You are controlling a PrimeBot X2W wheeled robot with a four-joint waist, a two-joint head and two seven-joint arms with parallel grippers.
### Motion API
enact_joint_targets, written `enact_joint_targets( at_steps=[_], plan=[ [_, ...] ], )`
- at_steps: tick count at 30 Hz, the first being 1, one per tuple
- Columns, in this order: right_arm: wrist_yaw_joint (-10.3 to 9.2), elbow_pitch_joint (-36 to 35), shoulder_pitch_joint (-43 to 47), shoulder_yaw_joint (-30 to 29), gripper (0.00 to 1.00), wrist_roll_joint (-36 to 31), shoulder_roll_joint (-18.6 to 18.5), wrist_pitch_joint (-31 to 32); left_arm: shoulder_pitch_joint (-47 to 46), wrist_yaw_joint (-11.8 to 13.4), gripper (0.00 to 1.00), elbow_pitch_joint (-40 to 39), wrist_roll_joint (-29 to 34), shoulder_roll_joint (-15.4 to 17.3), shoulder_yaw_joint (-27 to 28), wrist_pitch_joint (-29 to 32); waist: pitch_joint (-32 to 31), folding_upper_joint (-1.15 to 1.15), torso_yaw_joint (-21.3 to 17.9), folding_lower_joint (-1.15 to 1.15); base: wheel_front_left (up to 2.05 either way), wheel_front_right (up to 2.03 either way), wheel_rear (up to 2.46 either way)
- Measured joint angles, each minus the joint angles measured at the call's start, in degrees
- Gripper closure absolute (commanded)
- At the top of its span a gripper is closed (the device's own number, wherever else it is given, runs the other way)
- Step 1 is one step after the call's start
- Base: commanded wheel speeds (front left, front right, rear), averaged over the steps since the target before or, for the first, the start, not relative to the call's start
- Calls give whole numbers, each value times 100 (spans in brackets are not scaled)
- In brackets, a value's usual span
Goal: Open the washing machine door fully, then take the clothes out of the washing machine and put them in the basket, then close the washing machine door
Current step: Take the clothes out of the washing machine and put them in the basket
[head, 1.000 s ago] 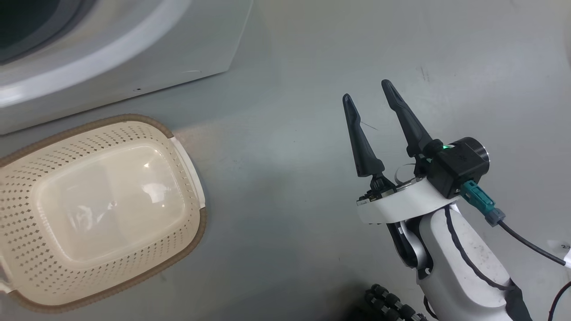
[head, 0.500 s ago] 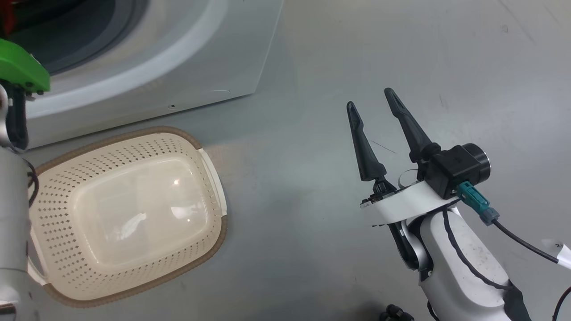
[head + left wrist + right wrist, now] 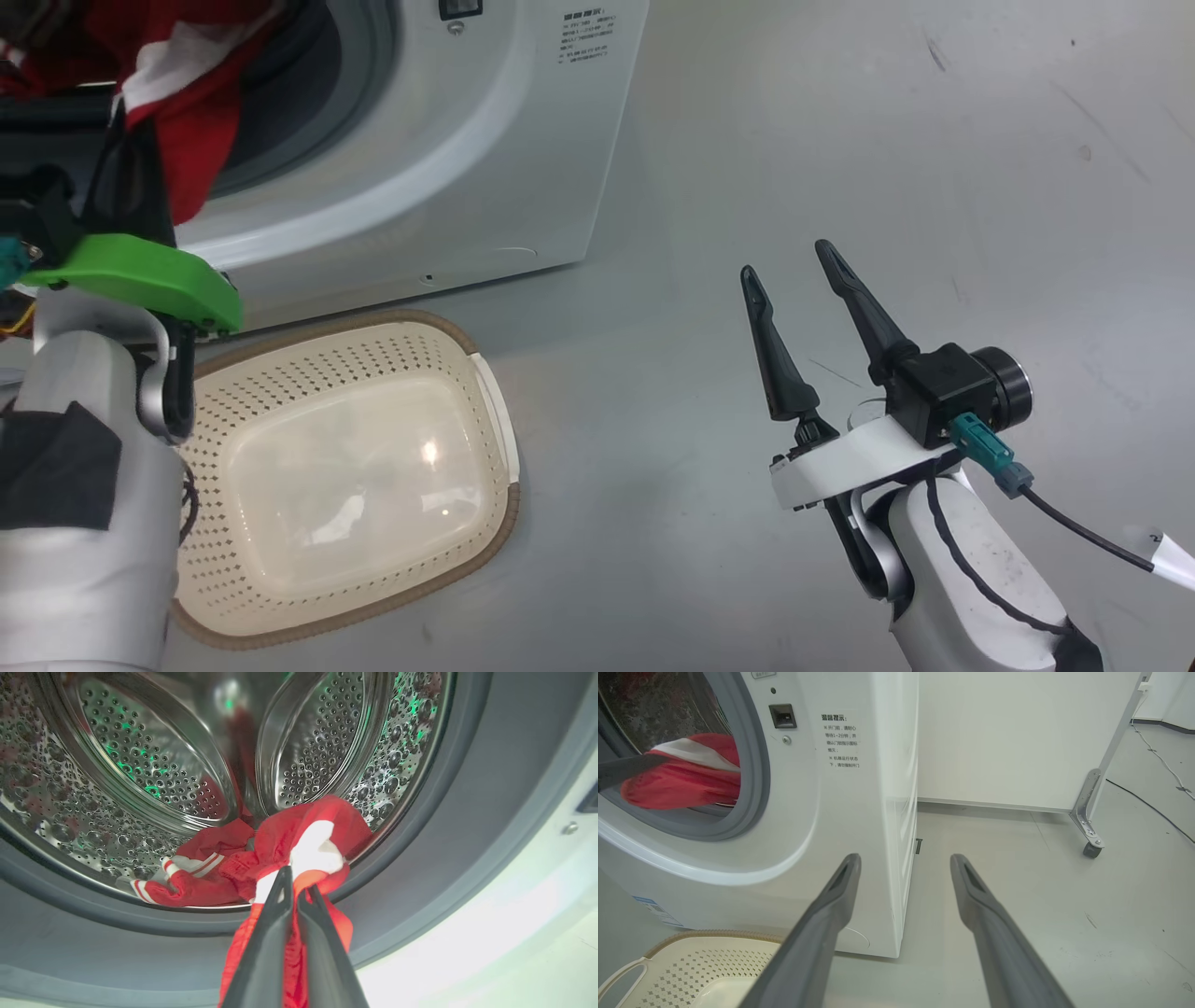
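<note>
The clothes [image 3: 303, 835], bright red with white stripes, sit at the front lip of the perforated steel drum [image 3: 154, 765], in the centre of the left wrist view. One garment lies bunched just left of centre, inside the drum. Another is drawn forward over the grey rubber seal [image 3: 444, 858] and hangs down toward the bottom of the frame.

The left gripper [image 3: 297, 880] rises from the bottom centre of that view. Its two dark fingers are pressed together, with the red fabric pinched between them.

In the head view, the washing machine [image 3: 485, 168] fills the upper left, white, with its round opening uncovered. Red and white cloth spills from the opening, above a green bracket [image 3: 140, 280] on the left arm.

The basket [image 3: 373, 359], cream with a brown rim, stands on the grey floor [image 3: 747, 140] at the lower left, just in front of the machine.

The right gripper [image 3: 789, 261] is at the lower right of the head view. Its fingers are spread wide and hold nothing, pointing up the frame over the floor, well apart from the basket and the machine.
</note>
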Motion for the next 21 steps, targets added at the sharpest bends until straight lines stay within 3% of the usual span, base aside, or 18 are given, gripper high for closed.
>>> enact_joint_targets(
  at_steps=[9,21],
  plan=[
    [63,113,241,-136,0,-2,-2,0,639,71,100,-658,168,-163,-71,-24,-437,0,281,0,0,0,0],
    [187,248,507,-229,0,-63,-27,0,1095,203,100,-2370,438,-344,141,-49,-1072,0,545,0,0,0,0]
  ],
)
